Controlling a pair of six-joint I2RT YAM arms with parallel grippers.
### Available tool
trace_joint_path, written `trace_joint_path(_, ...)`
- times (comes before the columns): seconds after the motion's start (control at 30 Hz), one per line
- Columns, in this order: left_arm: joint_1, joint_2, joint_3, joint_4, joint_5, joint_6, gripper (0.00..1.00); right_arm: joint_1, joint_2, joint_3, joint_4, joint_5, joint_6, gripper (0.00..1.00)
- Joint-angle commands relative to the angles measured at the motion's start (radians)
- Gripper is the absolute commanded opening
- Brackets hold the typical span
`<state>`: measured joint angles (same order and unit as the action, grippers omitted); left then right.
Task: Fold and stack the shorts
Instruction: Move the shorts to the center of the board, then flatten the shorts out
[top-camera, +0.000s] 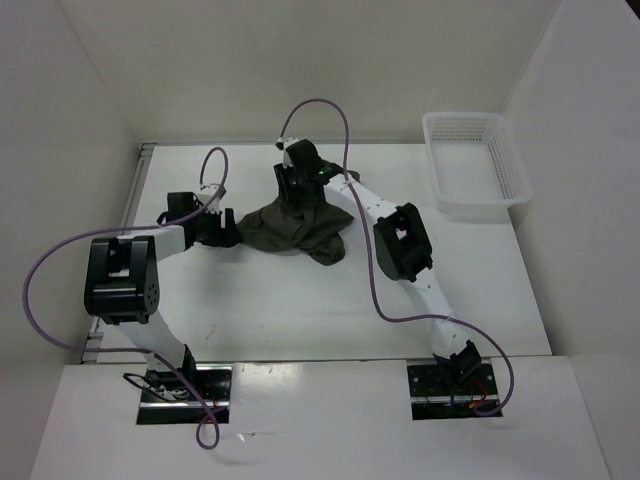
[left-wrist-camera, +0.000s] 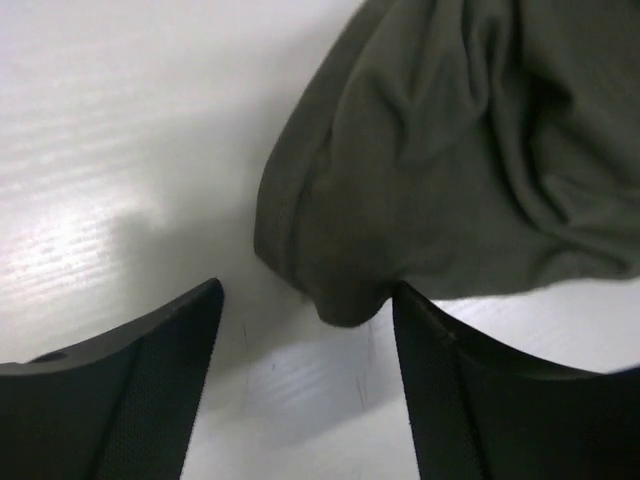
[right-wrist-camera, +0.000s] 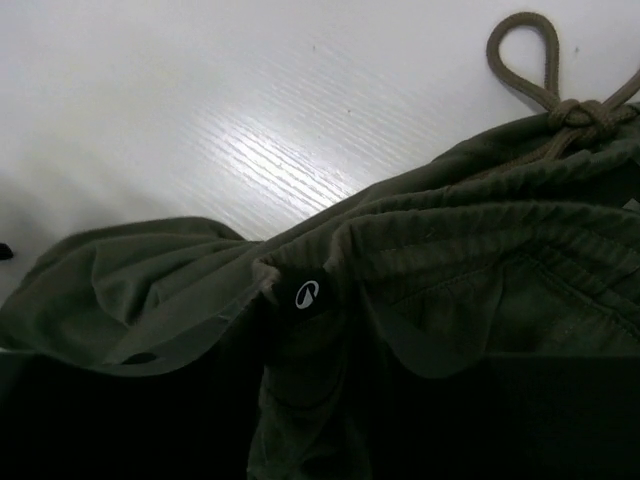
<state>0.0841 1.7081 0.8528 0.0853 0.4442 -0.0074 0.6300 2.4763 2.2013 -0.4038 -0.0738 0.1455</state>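
The dark olive shorts (top-camera: 300, 230) lie bunched in a heap on the white table (top-camera: 300, 310). My left gripper (top-camera: 226, 228) is at their left edge. In the left wrist view it is open (left-wrist-camera: 308, 292), with a rounded corner of the shorts (left-wrist-camera: 345, 300) just between its fingertips (left-wrist-camera: 205, 300). My right gripper (top-camera: 296, 190) is down on the far top of the heap. In its view the waistband (right-wrist-camera: 480, 240), a black logo tab (right-wrist-camera: 306, 294) and the drawstring loop (right-wrist-camera: 530, 60) fill the frame. Its fingers are dark shapes, spread at both sides, with cloth between them.
A white plastic mesh basket (top-camera: 474, 165) stands at the back right of the table. White walls close in the left, back and right sides. Purple cables (top-camera: 345, 130) loop above both arms.
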Motion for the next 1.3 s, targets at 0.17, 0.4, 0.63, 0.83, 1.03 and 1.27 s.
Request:
trace_joint_path(0.17,0.005,0.131,0.115,0.074,0.051,0.007,0.43,0.01,-0.059,-0.025,0.022,0.02,-0.001,0.21)
trace_joint_path(0.4,0.017,0.163,0.218,0.122,0.06,0.007,0.0,0.01,-0.068,0.09,0.043,0.084,-0.084,0.0)
trace_joint_path(0.63,0.196,0.064,0.544,0.056,0.056,0.007,0.0,0.0,0.082,0.801,0.067,0.375,-0.126,0.0)
trace_joint_path(0.83,0.362,-0.083,0.831,-0.191,0.097,0.007,0.0,0.05,-0.043,0.939,-0.024,0.638,-0.219,0.0)
trace_joint_path(1.03,0.362,-0.31,0.732,-0.433,0.168,0.007,0.0,0.059,-0.265,0.754,-0.285,0.535,-0.27,0.0)
trace_joint_path(1.27,0.343,-0.517,0.455,-0.701,0.176,0.007,0.0,0.059,-0.696,-0.231,-0.377,0.227,-0.238,0.0)
